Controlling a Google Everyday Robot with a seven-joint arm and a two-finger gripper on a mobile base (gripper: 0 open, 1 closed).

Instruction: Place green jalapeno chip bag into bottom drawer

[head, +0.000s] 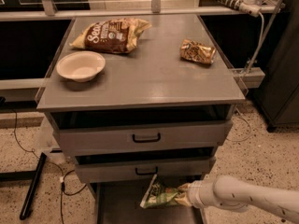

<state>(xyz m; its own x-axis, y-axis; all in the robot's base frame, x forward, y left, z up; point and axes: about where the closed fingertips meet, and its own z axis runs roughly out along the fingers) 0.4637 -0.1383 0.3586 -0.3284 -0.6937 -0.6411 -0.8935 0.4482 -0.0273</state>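
Note:
The green jalapeno chip bag [159, 195] hangs tilted over the open bottom drawer [117, 204], a grey metal tray pulled out below the cabinet. My gripper [183, 194] reaches in from the lower right on a white arm and is shut on the bag's right end. The bag sits just below the second drawer front and above the tray's right part. I cannot tell whether the bag touches the tray floor.
On the grey cabinet top [154, 78] lie a white bowl [80, 66], a brown-and-yellow bag [111, 35] and a small gold-brown bag [198, 51]. Two shut drawer fronts with black handles [145, 137] are above the tray. A black bar [32, 185] and cables lie on the floor at left.

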